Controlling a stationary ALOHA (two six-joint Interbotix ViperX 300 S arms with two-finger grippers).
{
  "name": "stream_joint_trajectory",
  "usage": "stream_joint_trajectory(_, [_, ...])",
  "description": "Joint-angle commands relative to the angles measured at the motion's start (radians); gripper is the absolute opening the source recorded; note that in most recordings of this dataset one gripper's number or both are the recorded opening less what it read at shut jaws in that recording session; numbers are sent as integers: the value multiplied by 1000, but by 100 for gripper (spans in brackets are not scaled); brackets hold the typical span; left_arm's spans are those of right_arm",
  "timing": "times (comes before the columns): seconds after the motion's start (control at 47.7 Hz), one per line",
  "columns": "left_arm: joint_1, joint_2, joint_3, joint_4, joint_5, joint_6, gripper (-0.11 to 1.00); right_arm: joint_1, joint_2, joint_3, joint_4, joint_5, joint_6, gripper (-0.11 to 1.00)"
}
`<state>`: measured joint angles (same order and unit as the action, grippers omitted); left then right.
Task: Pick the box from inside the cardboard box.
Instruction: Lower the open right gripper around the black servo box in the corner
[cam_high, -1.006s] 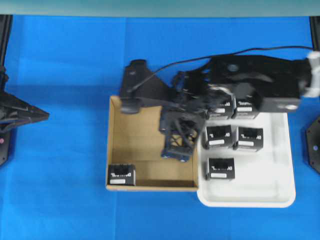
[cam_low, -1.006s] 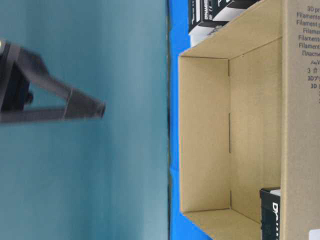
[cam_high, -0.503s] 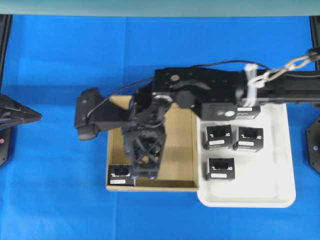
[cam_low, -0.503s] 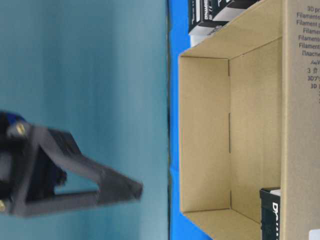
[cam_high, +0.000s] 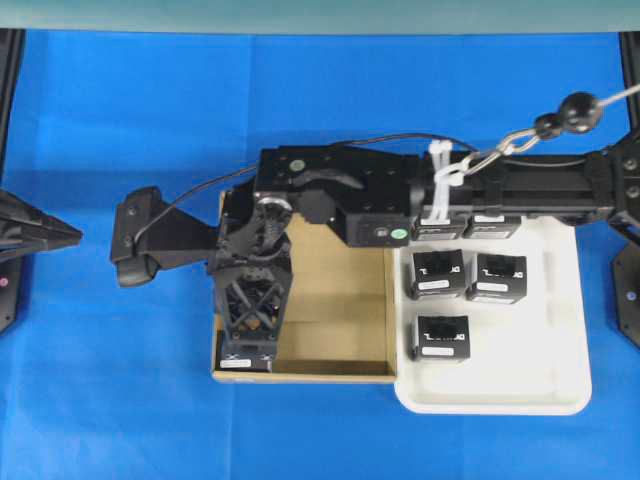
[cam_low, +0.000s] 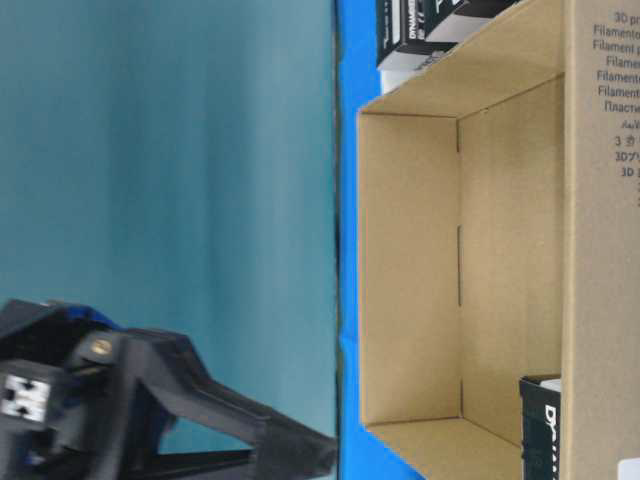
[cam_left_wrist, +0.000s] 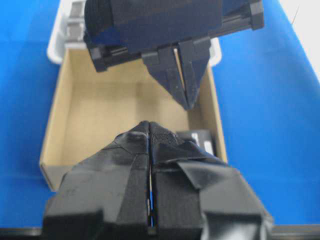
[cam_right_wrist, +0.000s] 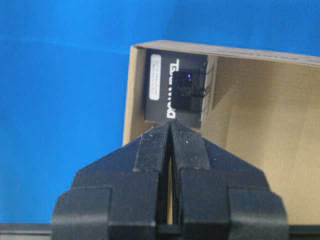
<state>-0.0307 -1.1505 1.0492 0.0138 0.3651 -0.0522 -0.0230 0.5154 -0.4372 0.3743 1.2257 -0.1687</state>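
The box, small and black with white lettering and a white label, lies in the front-left corner of the cardboard box. My right gripper hangs over it and is shut with nothing held; only the label edge of the box shows there. In the right wrist view the shut right gripper points at it from above. My left gripper is shut and empty, off to the left, facing the cardboard box, the right gripper and the box.
A white tray adjoins the cardboard box's right side and holds several identical black boxes. The right arm spans the tray's back and the cardboard box. Blue cloth surrounds everything. At table level the right gripper shows beside the cardboard wall.
The right arm has swung left across the cardboard box, bringing its shut gripper from the box's right side to above the black box in the front-left corner. The left gripper has stayed put.
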Motion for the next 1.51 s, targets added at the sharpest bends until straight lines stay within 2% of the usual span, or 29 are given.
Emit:
stream_joint_trajectory(0.0, [-3, 2, -29, 2, 0, -2, -5, 2, 14, -14, 6, 0, 2, 2])
stream_joint_trajectory(0.126, [-3, -5, -29, 2, 5, 0, -5, -2, 23, -18, 6, 3, 3, 8])
stream_joint_trajectory(0.21, [-3, -5, -29, 2, 5, 0, -5, -3, 32, -17, 8, 11, 6, 18])
stream_joint_trajectory(0.293, [-2, -5, -26, 3, 5, 0, -5, -5, 41, -15, 8, 15, 8, 36])
stream_joint_trajectory(0.44, [-2, -6, -23, 3, 5, -2, -5, -11, 64, -14, 8, 17, 8, 79])
stream_joint_trajectory(0.503, [-3, -6, -23, 3, 5, -2, -5, -12, 74, -12, 9, 14, 9, 92])
stream_joint_trajectory(0.566, [-3, -6, -23, 3, 6, -2, -5, -12, 81, -12, 8, 5, 12, 99])
stream_joint_trajectory(0.796, [-3, -8, -23, 2, 5, -2, -5, -11, 120, -8, 6, -48, 44, 100])
stream_joint_trajectory(1.488, [-2, -8, -20, 2, 5, -2, -5, 18, 169, 44, 5, -114, 46, 100])
